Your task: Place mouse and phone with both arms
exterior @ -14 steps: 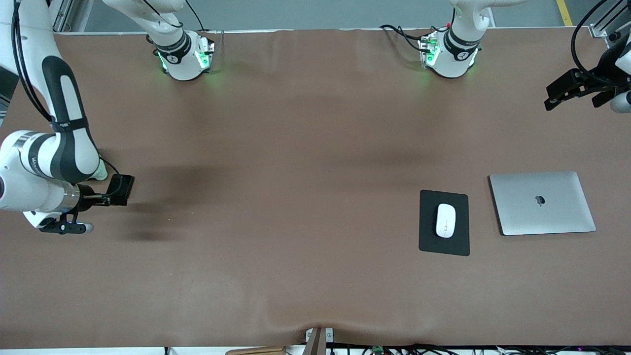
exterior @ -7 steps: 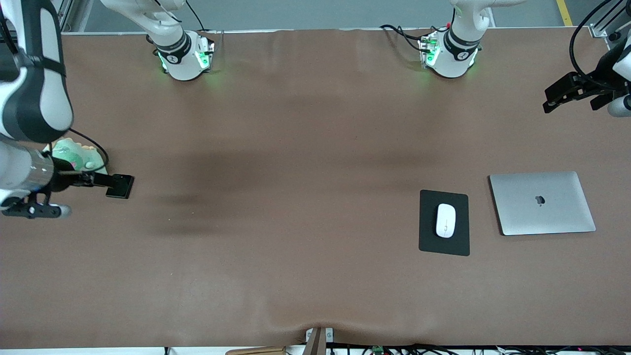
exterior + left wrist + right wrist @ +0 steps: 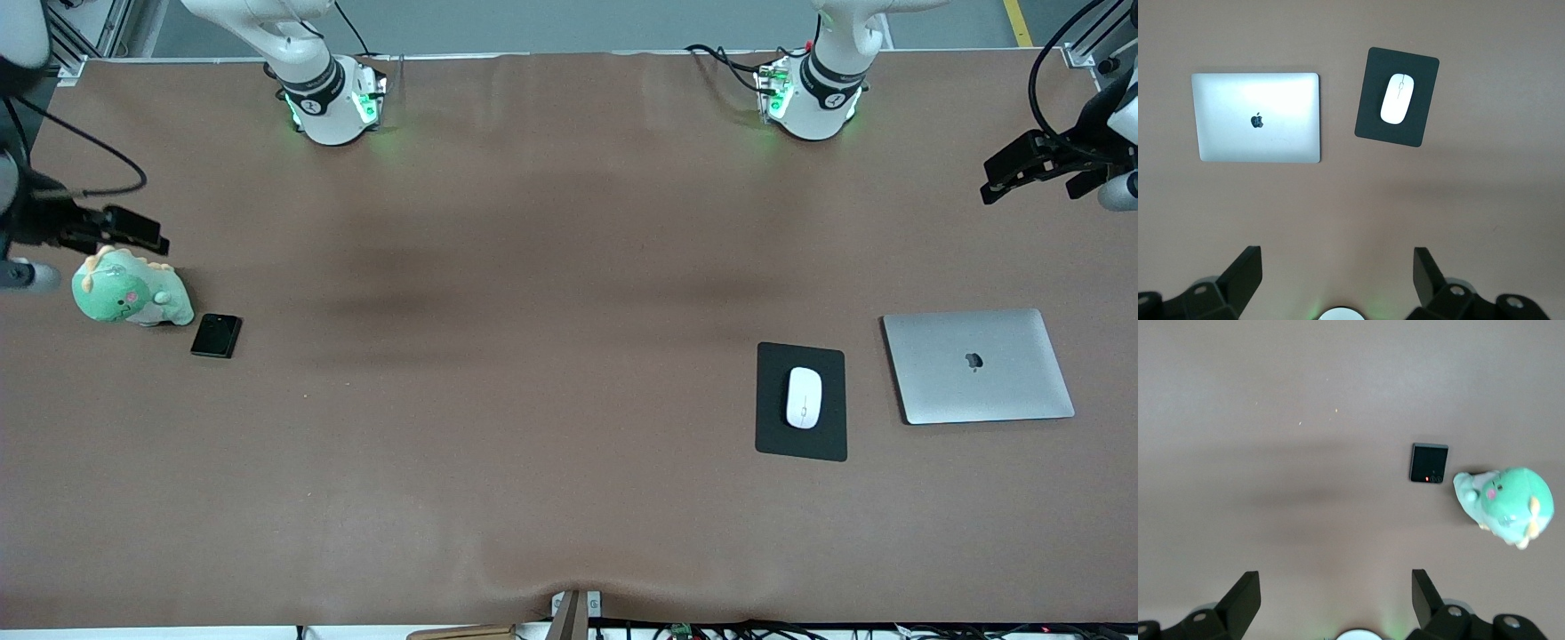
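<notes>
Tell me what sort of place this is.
Probably a robotics lab bench set up like a desk: two arms bolted to a brown-covered table, a closed laptop, a mouse on a black pad, and a phone beside a green plush toy.

A robot lab, this: two green-lit arm bases (image 3: 333,102) bolted along the top of a brown-covered desk (image 3: 533,356), loose cables (image 3: 720,58), aluminium framing (image 3: 1089,53) upper right.

Both the left gripper (image 3: 1022,169) and right gripper (image 3: 124,233) hang raised, jaws spread.
</notes>
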You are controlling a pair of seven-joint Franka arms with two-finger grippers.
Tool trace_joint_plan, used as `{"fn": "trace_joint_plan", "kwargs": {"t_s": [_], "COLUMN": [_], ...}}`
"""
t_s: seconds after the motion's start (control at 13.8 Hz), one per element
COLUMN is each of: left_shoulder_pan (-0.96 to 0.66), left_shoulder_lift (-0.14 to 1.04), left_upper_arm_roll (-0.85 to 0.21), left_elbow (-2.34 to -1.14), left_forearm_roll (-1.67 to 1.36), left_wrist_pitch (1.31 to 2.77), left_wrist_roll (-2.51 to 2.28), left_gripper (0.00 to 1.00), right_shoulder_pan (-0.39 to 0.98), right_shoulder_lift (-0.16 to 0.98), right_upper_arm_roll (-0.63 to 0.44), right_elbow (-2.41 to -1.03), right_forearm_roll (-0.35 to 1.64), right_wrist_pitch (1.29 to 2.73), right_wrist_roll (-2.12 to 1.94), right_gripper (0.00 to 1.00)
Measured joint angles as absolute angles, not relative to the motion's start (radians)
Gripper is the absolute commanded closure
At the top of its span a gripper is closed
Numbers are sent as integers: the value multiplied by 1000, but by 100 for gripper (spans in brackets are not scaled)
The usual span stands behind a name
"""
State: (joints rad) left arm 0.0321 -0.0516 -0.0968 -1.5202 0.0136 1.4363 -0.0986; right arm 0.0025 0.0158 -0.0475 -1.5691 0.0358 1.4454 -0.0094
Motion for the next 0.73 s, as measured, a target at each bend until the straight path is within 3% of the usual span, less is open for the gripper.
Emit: {"fn": "trace_joint_plan", "kwargs": {"t_s": [0.29,0.73], "left_shoulder_pan": [32,31], "left_shoulder_lift": [-52,-52], "left_upper_arm_roll": [-97,-98], "left_elbow": [-1519,-1517], "left_forearm_roll": [14,14], "left_wrist_pitch": [1436,1436], "left_wrist_roll": [-99,-99], "left_gripper": [0,0], "right_shoulder_pan": [-19,-25], "right_shoulder_lift": [-38,-38], "right_upper_arm_roll": [-49,-49], "right_elbow": [-1544,-1539], "right_forearm_roll": [38,38], "right_wrist_pitch": [1362,1362], "right_wrist_roll": [1,9], "right_gripper": [0,0]}}
